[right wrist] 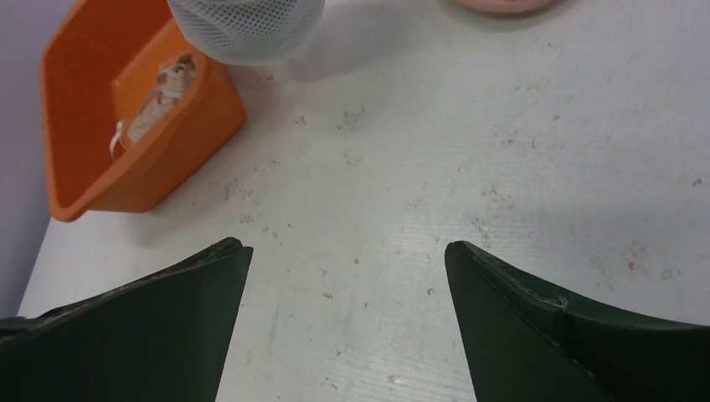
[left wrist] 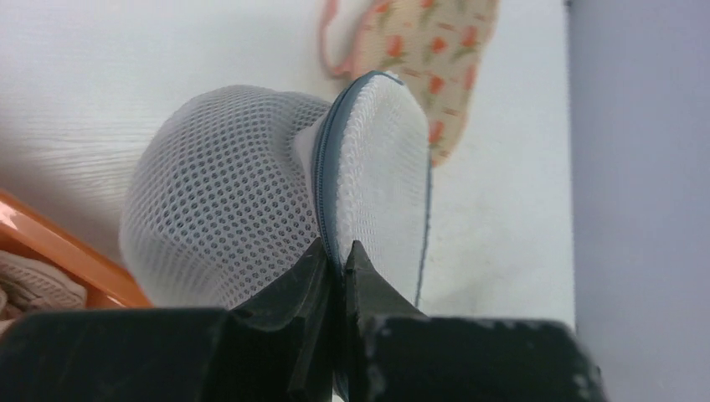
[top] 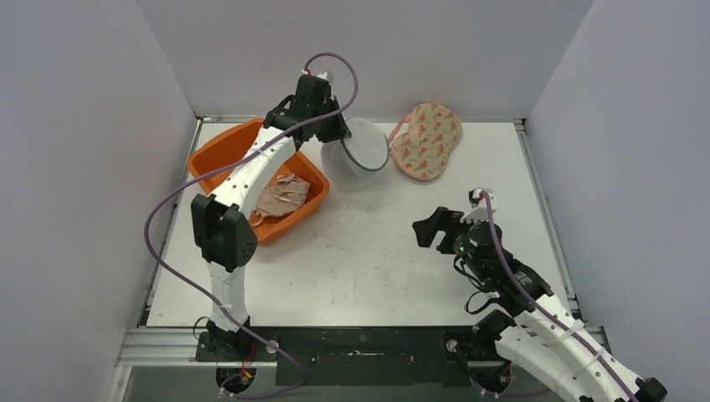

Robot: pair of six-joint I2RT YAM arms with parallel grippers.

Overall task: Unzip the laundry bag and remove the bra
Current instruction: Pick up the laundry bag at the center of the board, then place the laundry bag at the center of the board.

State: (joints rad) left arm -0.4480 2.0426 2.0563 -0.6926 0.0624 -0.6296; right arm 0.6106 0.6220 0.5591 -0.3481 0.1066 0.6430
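Top cam: fixed high behind the arm bases [top: 224, 342], tilted down and forward. Wide shot, whole surface [top: 377, 251] in frame, bases along the bottom edge.
Left wrist cam: just behind left tool [left wrist: 339, 249], very tight. Mesh bag [left wrist: 218, 201] fills mid-frame, bra [left wrist: 427, 59] upper right.
Right wrist cam: well above the surface, pitched down past right tool [right wrist: 347, 249], fingers [right wrist: 151, 335] in the lower corners.
Overlap: right wrist catches orange tub [right wrist: 167, 159] upper left, bag top centre, bra rim top right. Top cam sees all three.
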